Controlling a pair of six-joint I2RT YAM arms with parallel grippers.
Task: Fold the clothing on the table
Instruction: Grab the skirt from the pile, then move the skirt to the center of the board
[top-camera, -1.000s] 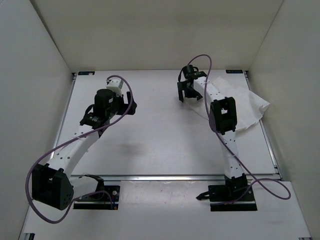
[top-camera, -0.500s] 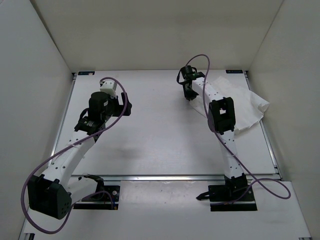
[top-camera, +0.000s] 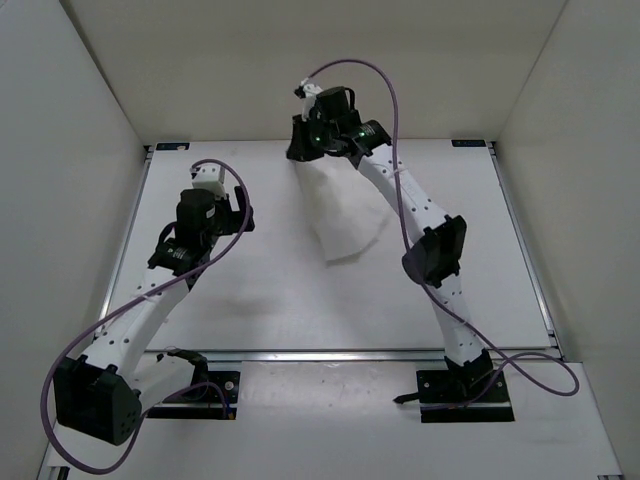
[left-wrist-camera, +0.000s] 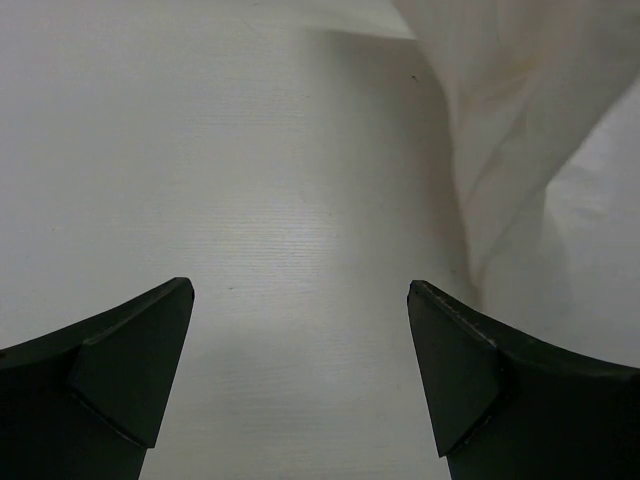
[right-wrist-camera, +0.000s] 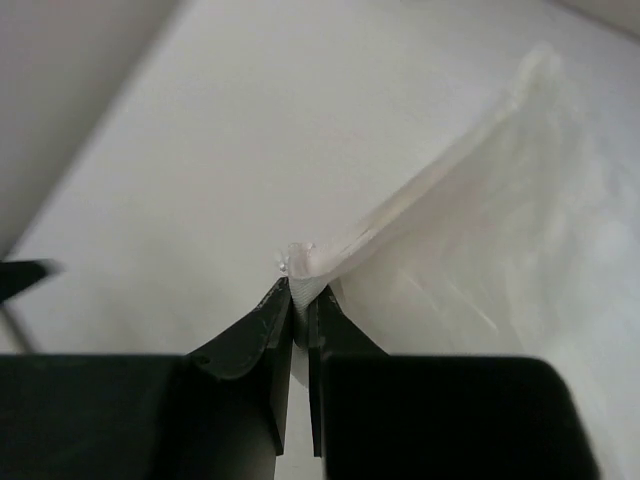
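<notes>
Right claw (right-wrist-camera: 300, 290) pinched tight on edge of clothing (top-camera: 345, 215), high above far-middle of tabletop (top-camera: 260, 300), near back wall. Clothing hangs from grip, draping toward tabletop centre; lower hem seemingly resting on tabletop. Left claw (left-wrist-camera: 298, 300) spread wide, empty, over bare tabletop just left of clothing.

A white back wall (top-camera: 200, 70) faces me, a left wall (top-camera: 50, 220) and a right wall (top-camera: 590, 200) slanting off its ends.
</notes>
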